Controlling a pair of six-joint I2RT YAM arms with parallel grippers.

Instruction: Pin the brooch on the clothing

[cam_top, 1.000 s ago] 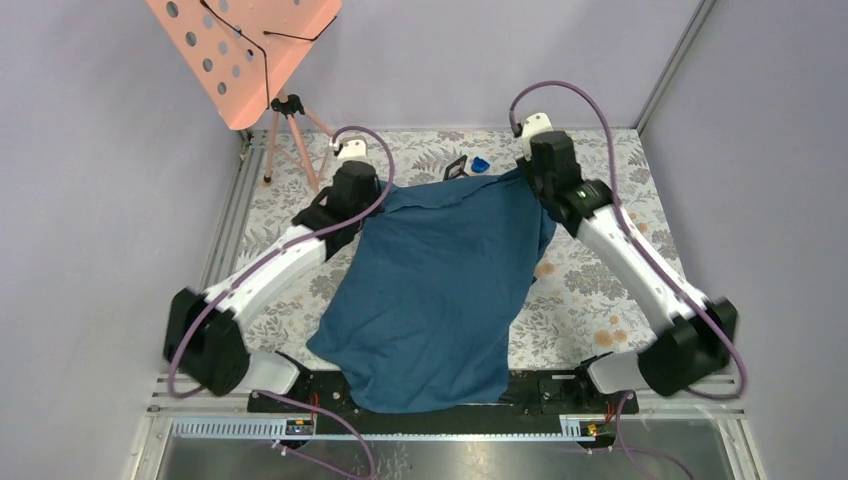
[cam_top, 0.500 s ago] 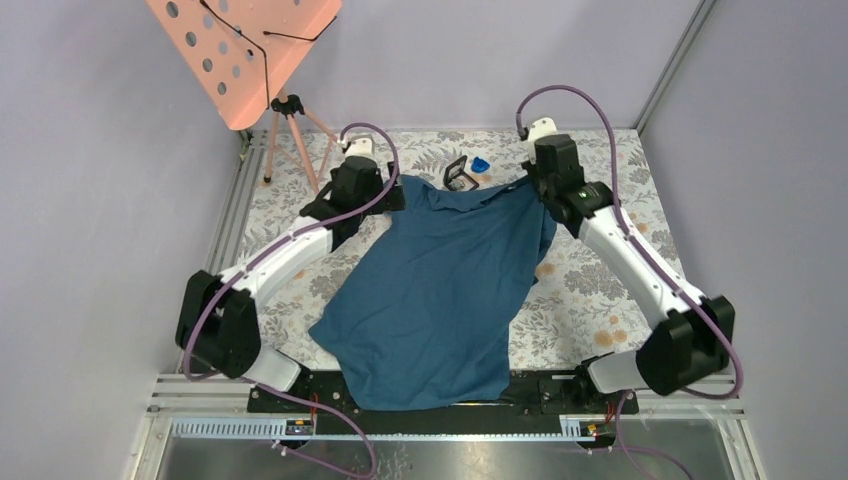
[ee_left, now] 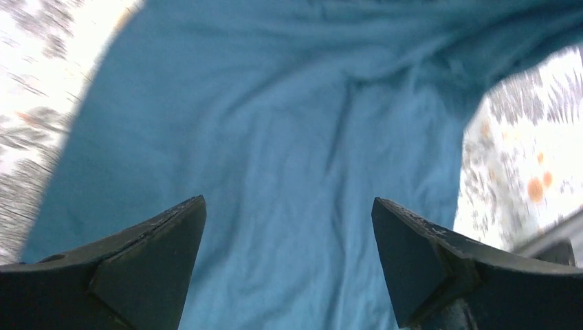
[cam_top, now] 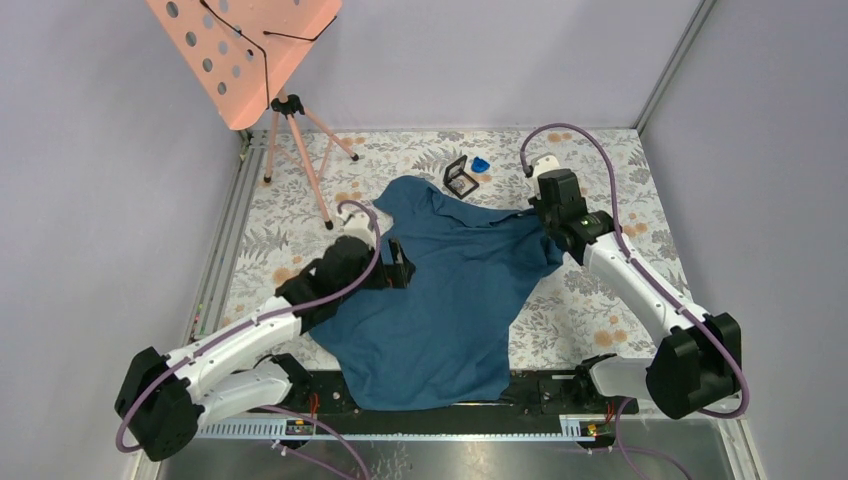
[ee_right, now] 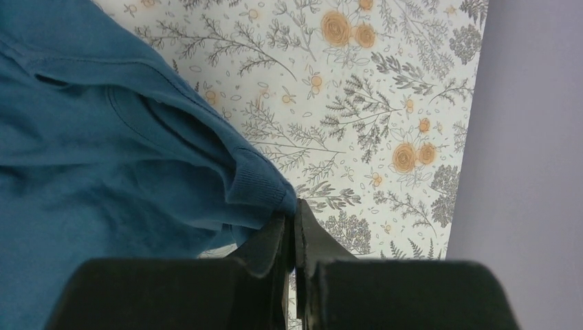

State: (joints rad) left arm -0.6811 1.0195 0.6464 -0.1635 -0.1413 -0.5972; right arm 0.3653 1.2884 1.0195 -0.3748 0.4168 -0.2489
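Observation:
The clothing (cam_top: pixel 440 290), a dark teal T-shirt, lies rumpled across the middle of the floral table. My left gripper (cam_top: pixel 402 264) hovers over its left side. In the left wrist view that gripper (ee_left: pixel 289 203) stands wide open, with only teal clothing (ee_left: pixel 289 124) below it and nothing between the fingers. My right gripper (cam_top: pixel 541 222) is at the shirt's far right corner. In the right wrist view it (ee_right: pixel 294 214) is shut on a ribbed edge of the clothing (ee_right: pixel 103 158). The brooch is in the open black case beyond the shirt's far edge.
A black square case (cam_top: pixel 459 178) and a small blue object (cam_top: pixel 481 164) lie just beyond the shirt's far edge. A pink perforated music stand (cam_top: pixel 250 50) on a tripod (cam_top: pixel 300 150) stands at the back left. Lilac walls close in the table's far and right sides.
My left gripper has opened, let go of the shirt and drawn back toward the near side. The shirt's left side has dropped onto the table. The right gripper sank slightly, still gripping.

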